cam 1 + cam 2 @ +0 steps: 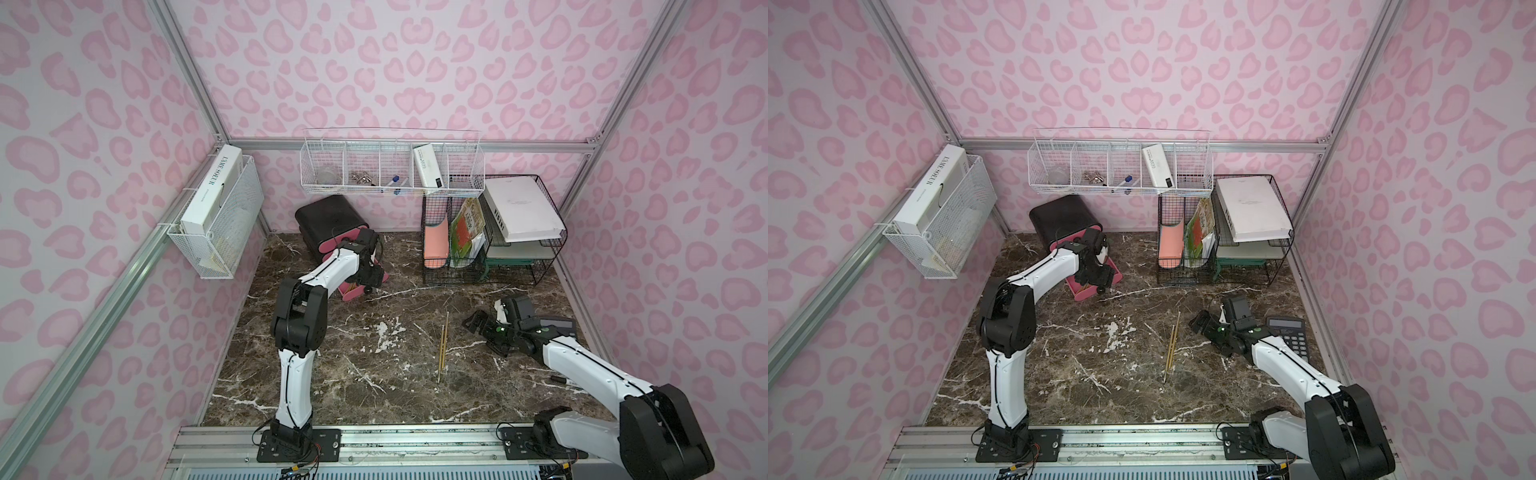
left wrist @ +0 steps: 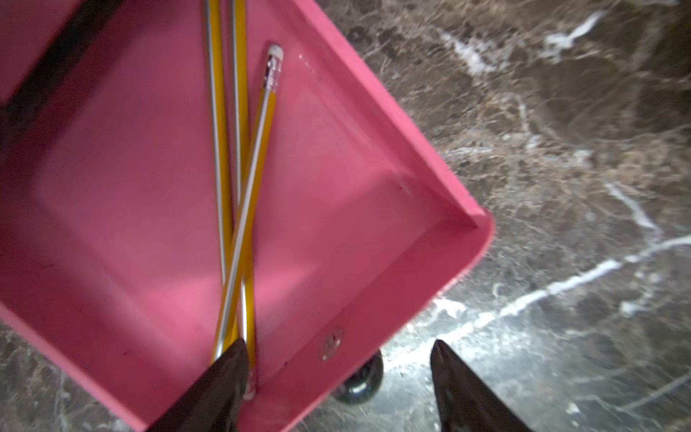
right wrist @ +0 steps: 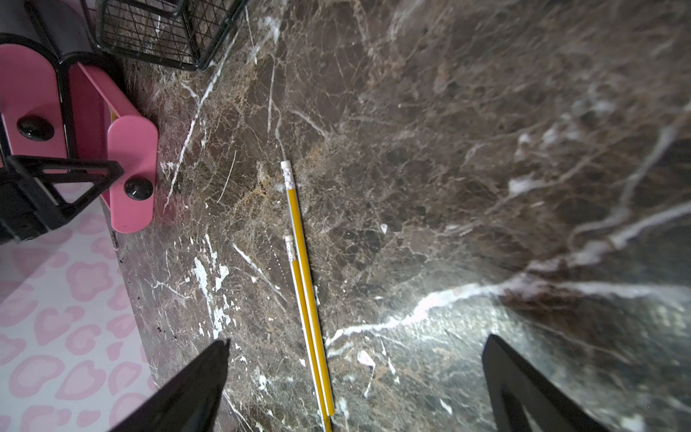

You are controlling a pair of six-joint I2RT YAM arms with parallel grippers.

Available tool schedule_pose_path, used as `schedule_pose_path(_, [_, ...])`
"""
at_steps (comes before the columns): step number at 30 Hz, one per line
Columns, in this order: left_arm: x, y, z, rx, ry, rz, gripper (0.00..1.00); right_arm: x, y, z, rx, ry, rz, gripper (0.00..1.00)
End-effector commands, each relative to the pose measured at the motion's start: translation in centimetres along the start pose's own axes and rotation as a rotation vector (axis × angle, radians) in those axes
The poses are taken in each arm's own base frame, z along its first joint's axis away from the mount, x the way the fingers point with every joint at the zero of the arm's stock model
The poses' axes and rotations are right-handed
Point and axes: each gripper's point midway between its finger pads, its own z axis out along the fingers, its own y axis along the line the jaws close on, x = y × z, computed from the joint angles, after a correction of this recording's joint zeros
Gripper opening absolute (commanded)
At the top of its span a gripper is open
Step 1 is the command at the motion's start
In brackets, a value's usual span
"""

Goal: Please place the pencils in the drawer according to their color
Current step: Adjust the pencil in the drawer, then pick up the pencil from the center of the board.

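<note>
While left hand [image 2: 338,342] gapes over drawer [image 2: 374,168] | two pencils [image 2: 218,112] cut off by frame edge | right hand [image 3: 358,338] spread open

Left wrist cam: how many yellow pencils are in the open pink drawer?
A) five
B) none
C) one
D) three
D: the left wrist view shows three yellow pencils lying in the open pink drawer, two side by side and one crossing them with its eraser end showing.
</note>
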Motion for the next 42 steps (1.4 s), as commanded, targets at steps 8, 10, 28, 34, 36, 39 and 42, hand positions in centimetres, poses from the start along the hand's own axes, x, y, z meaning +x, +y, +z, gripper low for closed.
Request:
schedule_pose_path(8, [0.3, -4.2, -5.6, 0.121, -0.047, -0.004, 0.79, -0.2, -0.1, 0.1, -0.003, -0.007, -0.007, 0.98])
schedule_pose_path(10, [1.8, -5.9, -5.9, 0.144, -0.020, -0.004, 0.79, -0.2, -0.4, 0.1, 0.006, -0.010, -0.009, 0.98])
schedule_pose_path(28, [11.7, -20.3, -2.6, 0.167, 0.165, -0.027, 0.79, -1.1, -3.1, -0.7, 0.044, -0.055, 0.022, 0.98])
schedule_pose_path(34, [12.6, -21.6, -1.5, 0.158, 0.188, -0.004, 0.76, -1.4, -3.4, -0.9, 0.044, -0.059, 0.025, 0.98])
schedule_pose_path(36, [12.8, -21.9, -1.2, 0.146, 0.193, 0.009, 0.75, -1.4, -3.4, -0.8, 0.044, -0.055, 0.025, 0.98])
schedule_pose_path(39, [13.3, -22.4, -0.7, 0.145, 0.203, 0.022, 0.73, -1.5, -3.6, -0.7, 0.047, -0.052, 0.026, 0.98])
schedule_pose_path(42, [13.7, -23.0, -0.4, 0.147, 0.211, 0.031, 0.73, -1.6, -3.6, -0.7, 0.048, -0.053, 0.026, 0.98])
